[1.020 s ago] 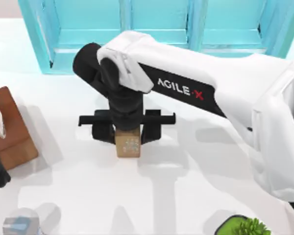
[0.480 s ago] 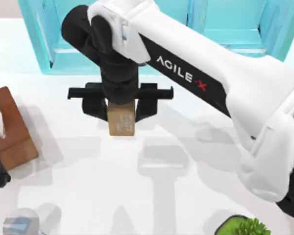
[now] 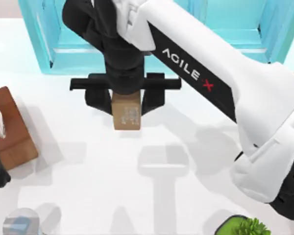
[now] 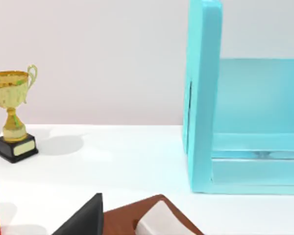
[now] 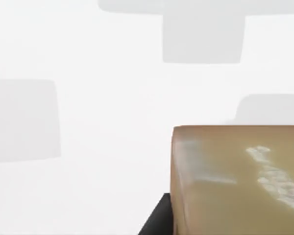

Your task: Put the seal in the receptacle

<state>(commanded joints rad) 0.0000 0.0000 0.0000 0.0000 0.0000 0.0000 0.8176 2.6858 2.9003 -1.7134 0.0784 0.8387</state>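
The right end effector pinches the small tan wooden rectangular seal between its black fingers, holding it above the white counter, just in front of the turquoise open-fronted receptacle. The seal's whitish carved mark faces up. The left arm sits parked at the counter's left edge beside the reddish-brown tissue box.

A: Any lettering to read here?
B: Yes, "AGILE·X" in white with a red X, on the black panel of the right arm.
A: Anything on the seal?
B: A whitish carved mark on its face, not legible.
A: The trophy's plaque?
B: Blank, as far as I can tell.
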